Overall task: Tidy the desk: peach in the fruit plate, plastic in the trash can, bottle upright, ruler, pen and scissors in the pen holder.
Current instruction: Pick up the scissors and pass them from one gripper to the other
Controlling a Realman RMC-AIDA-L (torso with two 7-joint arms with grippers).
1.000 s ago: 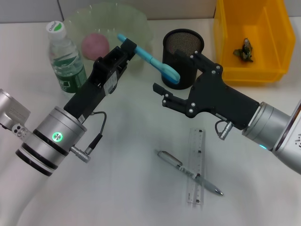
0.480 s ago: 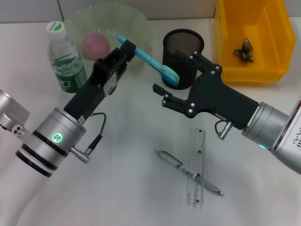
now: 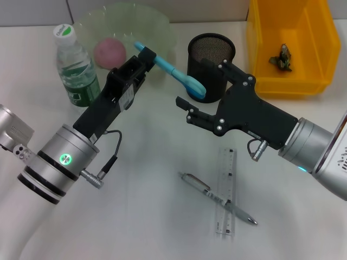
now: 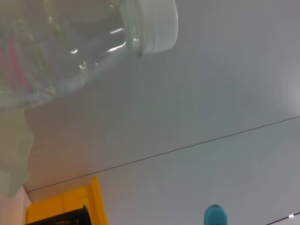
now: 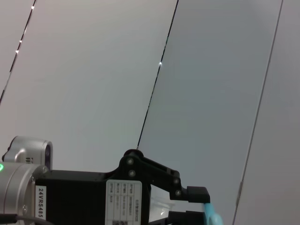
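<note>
My left gripper (image 3: 145,56), upper centre, clamps the scissors (image 3: 172,70) at one end; light, stiff, likely slippery.

We held the light-blue plastic-handled scissors (image 3: 172,71) clamped in our left gripper (image 3: 145,56), beside the black mesh pen holder (image 3: 211,67). Our right gripper (image 3: 198,86) hovered at the holder with jaws spread. The grey pen (image 3: 218,199) lay across the clear plastic ruler (image 3: 226,192).
</note>
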